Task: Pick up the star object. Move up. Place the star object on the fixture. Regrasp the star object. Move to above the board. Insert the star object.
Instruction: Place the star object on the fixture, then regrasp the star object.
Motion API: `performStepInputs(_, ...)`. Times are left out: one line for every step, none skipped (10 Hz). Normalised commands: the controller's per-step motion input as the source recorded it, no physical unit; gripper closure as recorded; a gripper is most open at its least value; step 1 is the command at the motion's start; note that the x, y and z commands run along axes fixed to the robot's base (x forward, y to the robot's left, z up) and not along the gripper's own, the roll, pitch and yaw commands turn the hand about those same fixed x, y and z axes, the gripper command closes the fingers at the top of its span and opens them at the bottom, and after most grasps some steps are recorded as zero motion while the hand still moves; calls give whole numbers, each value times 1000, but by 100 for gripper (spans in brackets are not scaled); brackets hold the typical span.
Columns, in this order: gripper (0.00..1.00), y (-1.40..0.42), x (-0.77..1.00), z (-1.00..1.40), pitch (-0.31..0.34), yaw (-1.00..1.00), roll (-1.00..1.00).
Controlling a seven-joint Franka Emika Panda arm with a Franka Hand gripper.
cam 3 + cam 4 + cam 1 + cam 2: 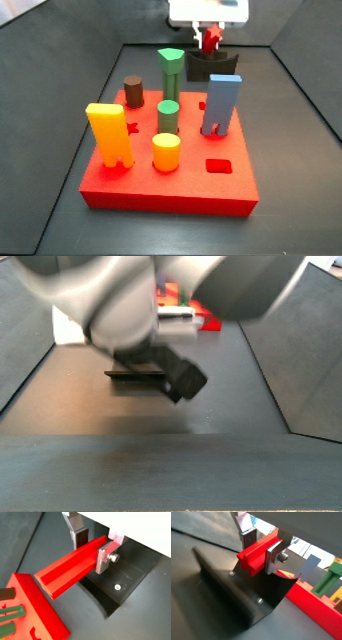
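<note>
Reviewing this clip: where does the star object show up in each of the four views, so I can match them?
Wrist view: the star object runs between the gripper fingers, over the dark fixture.
Wrist view: the star object is seen end-on, clamped in the gripper.
Side view: it hangs in the gripper behind the board.
Side view: not identifiable; the blurred arm blocks it.
Shared landmark: the fixture.

- blurred robot arm fills the upper frame, close to camera
- gripper near top centre, jaws hidden by blur
- dark fixture on grey floor
- red bit behind arm, unclear
</note>
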Motion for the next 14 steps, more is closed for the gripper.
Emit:
performStepInputs(100,120,193,-1000,69,-115,-258)
performStepInputs(100,102,165,-839,56,-116,-177)
performStepInputs(100,85,135,-657,39,-120,-167)
performStepInputs(100,73,110,-491,24,-121,-164)
performStepInputs(100,62,85,-488,12,-112,-122)
performStepInputs(0,0,0,0,0,0,0)
performStepInputs(0,0,0,1000,2,74,-1)
performStepInputs(0,4,-7,1000,5,77,8)
performStepInputs(0,4,-22,1000,17,74,17)
performStepInputs(0,-5,-31,1000,53,60,40)
performStepInputs(0,-5,-34,1000,73,52,43)
performStepInputs(0,1,-32,898,103,28,41)
performStepInputs(0,3,-26,662,118,5,43)
performStepInputs(0,0,-26,480,120,-14,44)
